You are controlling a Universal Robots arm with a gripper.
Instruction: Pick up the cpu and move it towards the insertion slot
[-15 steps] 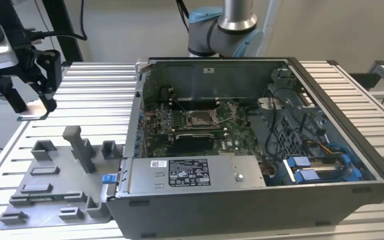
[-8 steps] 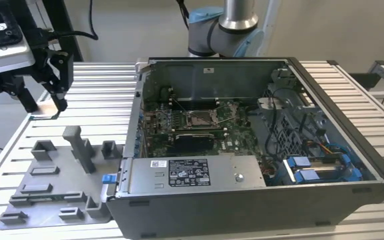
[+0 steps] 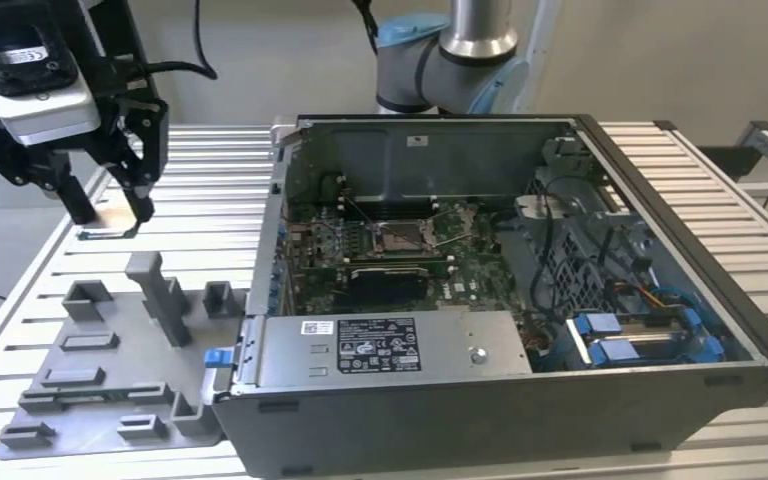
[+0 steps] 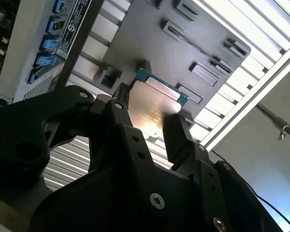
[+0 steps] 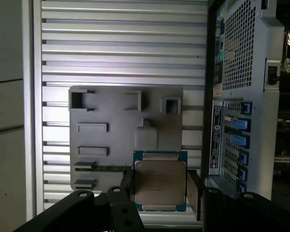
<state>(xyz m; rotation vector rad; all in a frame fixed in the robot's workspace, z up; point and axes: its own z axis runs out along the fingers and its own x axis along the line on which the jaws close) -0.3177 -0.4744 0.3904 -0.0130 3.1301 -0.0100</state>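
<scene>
Silvery-white with a warm tan sheen across the face of the small thin square metal cpu, teal-green along its border. Matte black on the angular metal gripper. Plain mid-grey over the flat plastic tray with moulded blocks; pale white ribbing on the slatted metal table. Dark grey on the open steel computer case, a fine dotted perforation on its back panel. Green, flecked with silver, on the circuit board ringing the square silver-framed insertion slot. Bright blue on the plastic drive clips; white with black print on the rectangular label.
</scene>
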